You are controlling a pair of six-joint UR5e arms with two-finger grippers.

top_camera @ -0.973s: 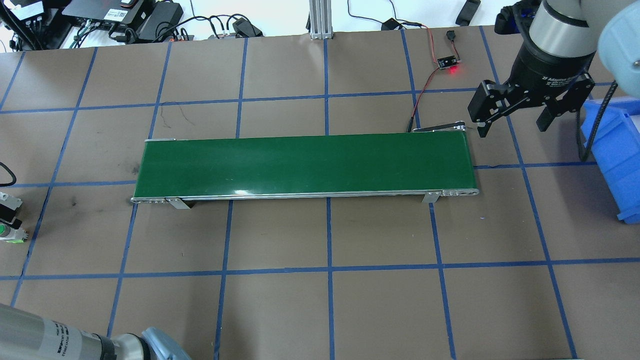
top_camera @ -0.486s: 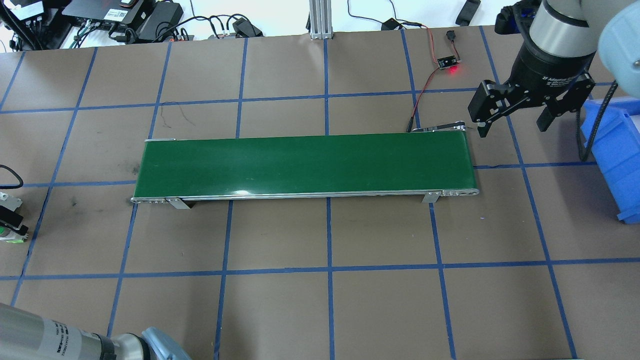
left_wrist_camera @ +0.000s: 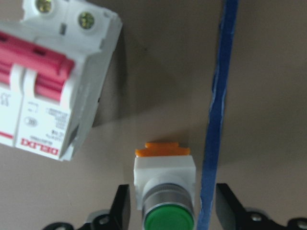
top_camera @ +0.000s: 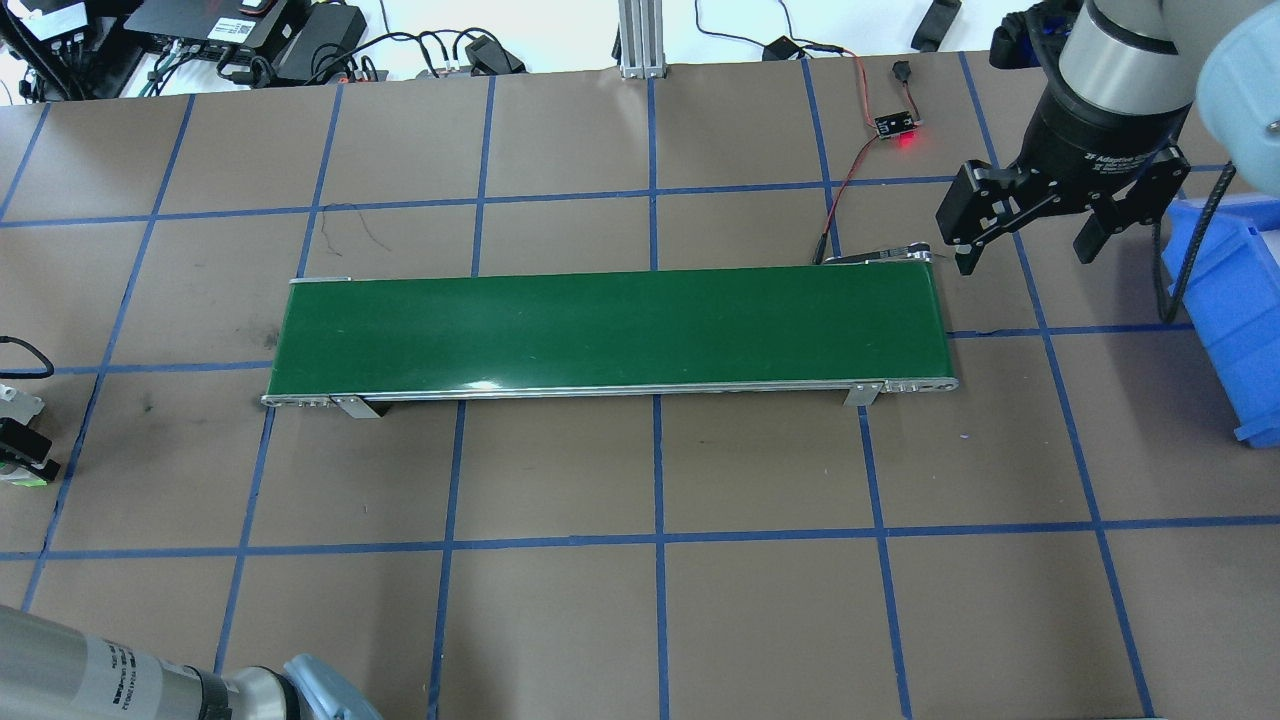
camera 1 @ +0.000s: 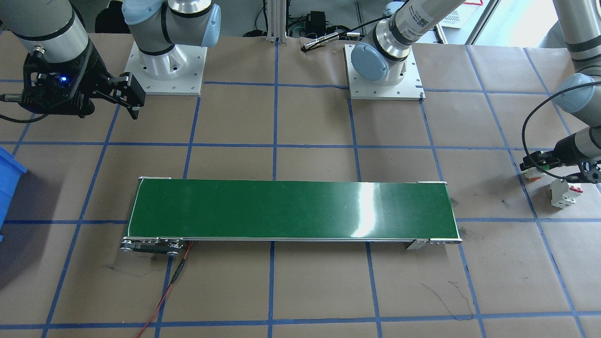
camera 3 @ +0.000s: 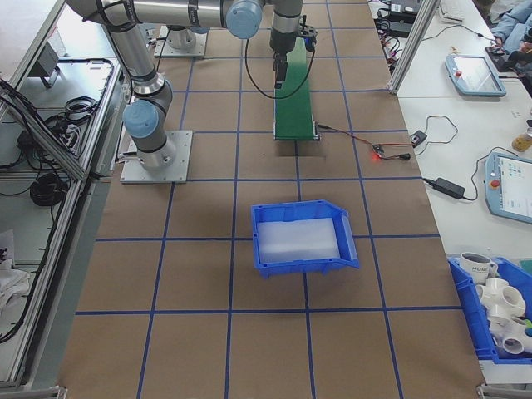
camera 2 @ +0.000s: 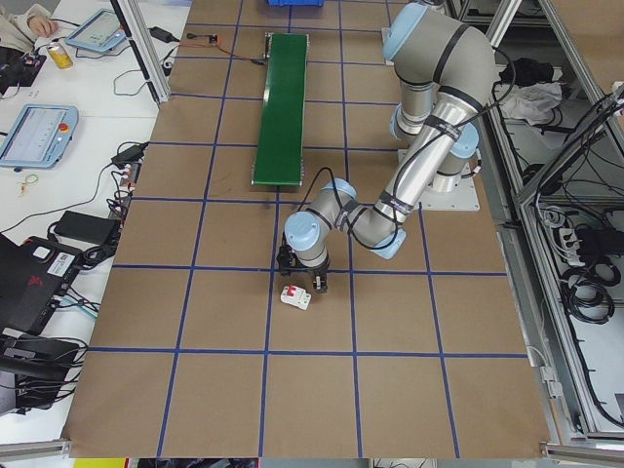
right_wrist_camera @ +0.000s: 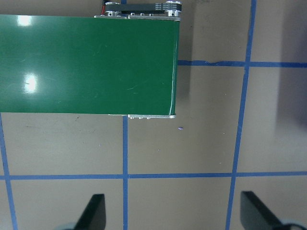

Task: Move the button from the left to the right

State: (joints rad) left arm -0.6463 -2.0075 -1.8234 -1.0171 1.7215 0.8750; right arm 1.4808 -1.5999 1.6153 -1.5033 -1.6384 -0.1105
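The button [left_wrist_camera: 165,187] stands upright on the brown table, green cap toward the camera, orange base away. My left gripper [left_wrist_camera: 172,213] is open and straddles it, one finger on each side with small gaps. In the front-facing view the button [camera 1: 534,172] sits at the far right under the left gripper [camera 1: 541,165]. Only the edge of the left gripper [top_camera: 22,445] shows in the overhead view. My right gripper [top_camera: 1030,245] hangs open and empty past the right end of the green conveyor belt [top_camera: 610,330].
A white circuit breaker with red levers [left_wrist_camera: 48,86] lies just beside the button, also seen as the breaker [camera 1: 563,193]. A blue bin [top_camera: 1235,300] stands at the right edge. A small board with a red light [top_camera: 897,125] and its wires lie behind the belt.
At the overhead view's left edge, the left gripper has shifted slightly toward the near side over the button, covering more of its green cap. The right arm has not moved.
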